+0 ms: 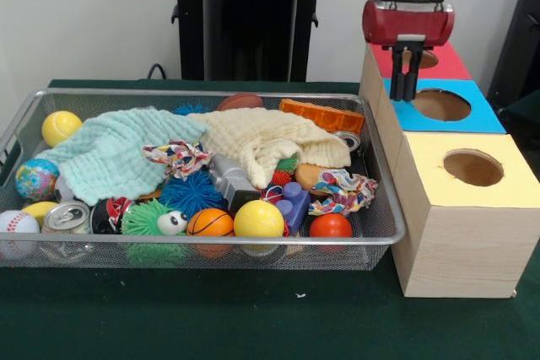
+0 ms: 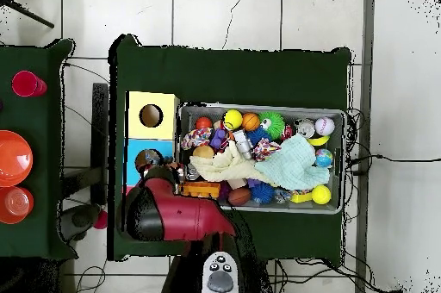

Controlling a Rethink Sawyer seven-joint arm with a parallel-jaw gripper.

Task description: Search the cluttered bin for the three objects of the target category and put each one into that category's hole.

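Currently the gripper [image 1: 408, 82] hangs over the box, at the edge of the blue hole [image 1: 441, 104]. Its fingers are nearly together and hold nothing. Note that two cloths [image 1: 253, 142] cover the middle of the bin [image 1: 384, 208], which likely explains why you see no see-through bottle [image 1: 229, 178].

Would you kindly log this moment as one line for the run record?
gripper: above blue-surround hole, jaws close together, nothing seen held | bin: cluttered, two cloths on top | bottles: none clearly visible
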